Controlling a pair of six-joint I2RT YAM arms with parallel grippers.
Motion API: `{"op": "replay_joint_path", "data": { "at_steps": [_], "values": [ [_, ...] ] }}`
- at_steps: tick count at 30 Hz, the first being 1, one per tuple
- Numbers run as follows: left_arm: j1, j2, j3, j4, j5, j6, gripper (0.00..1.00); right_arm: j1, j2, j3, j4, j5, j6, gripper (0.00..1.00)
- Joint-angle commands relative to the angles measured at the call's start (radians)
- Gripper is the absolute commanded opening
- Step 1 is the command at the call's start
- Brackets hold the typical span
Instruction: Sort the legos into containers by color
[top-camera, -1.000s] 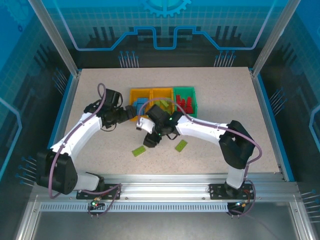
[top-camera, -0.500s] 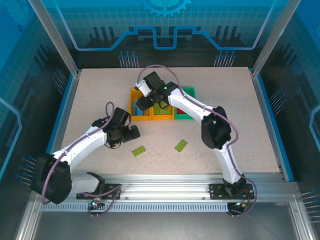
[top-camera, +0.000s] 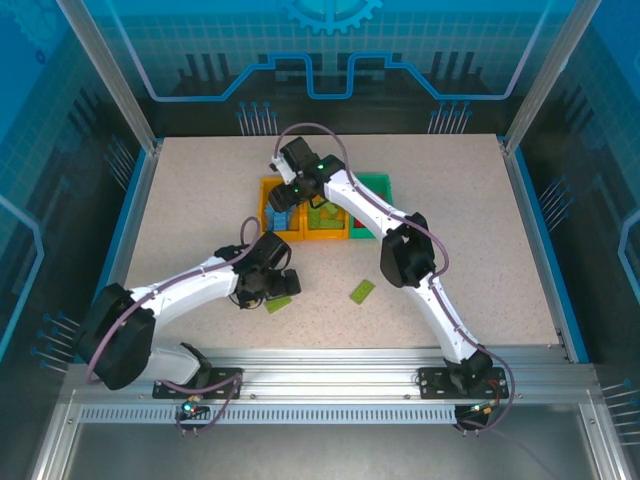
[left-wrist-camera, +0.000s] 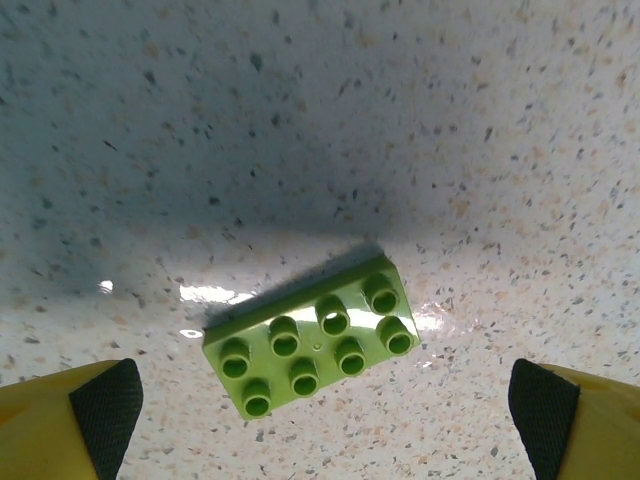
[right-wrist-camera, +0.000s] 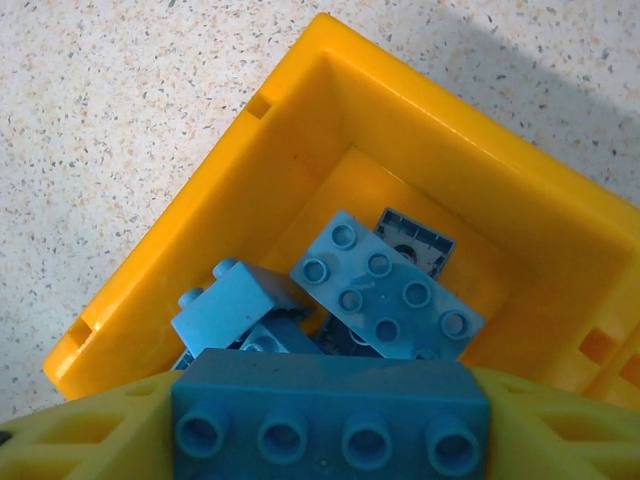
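A blue brick (right-wrist-camera: 330, 405) is being clamped between the yellow fingers (right-wrist-camera: 560, 430) of the right gripper (top-camera: 284, 196), directly above the left orange bin (right-wrist-camera: 420, 140) at upper centre of the overhead view, in which further blue bricks (right-wrist-camera: 385, 300) are being contained. The left gripper (top-camera: 276, 287) is being held spread wide and empty, low over the table (left-wrist-camera: 300, 120) at lower centre-left. Its dark pads (left-wrist-camera: 105, 400) are being positioned apart on either side of a lime brick (left-wrist-camera: 312, 346) lying studs-up, and a second lime brick (top-camera: 362, 291) is being noted flat on the table, apart to its right.
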Motion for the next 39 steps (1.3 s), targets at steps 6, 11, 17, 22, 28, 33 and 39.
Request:
{"op": "replay_joint_path", "data": {
  "at_steps": [6,11,17,22,28,33,39],
  "values": [
    [-0.039,0.081,-0.010,-0.001,0.000,-0.056,0.99,-0.018,-0.030,0.025,-0.021,-0.079,0.043,0.88],
    [-0.038,0.118,-0.025,0.021,0.012,-0.127,0.99,-0.017,-0.127,-0.039,-0.007,-0.090,0.068,0.92],
    [-0.038,0.123,-0.029,0.041,0.010,-0.219,0.99,-0.017,-0.310,-0.238,0.060,-0.052,0.081,0.92],
    [-0.038,0.136,-0.047,0.088,0.023,-0.283,0.99,-0.034,-0.483,-0.483,0.159,-0.006,0.092,0.92],
    [-0.036,0.176,-0.076,0.129,0.020,-0.311,0.96,-0.082,-0.701,-0.761,0.272,0.030,0.103,0.93],
    [-0.036,0.197,-0.084,0.190,0.030,-0.329,0.79,-0.128,-0.841,-0.941,0.303,0.089,0.089,0.95],
    [-0.037,0.229,-0.055,0.189,0.014,-0.308,0.63,-0.200,-0.974,-1.133,0.326,0.109,0.103,0.96]
  ]
}}
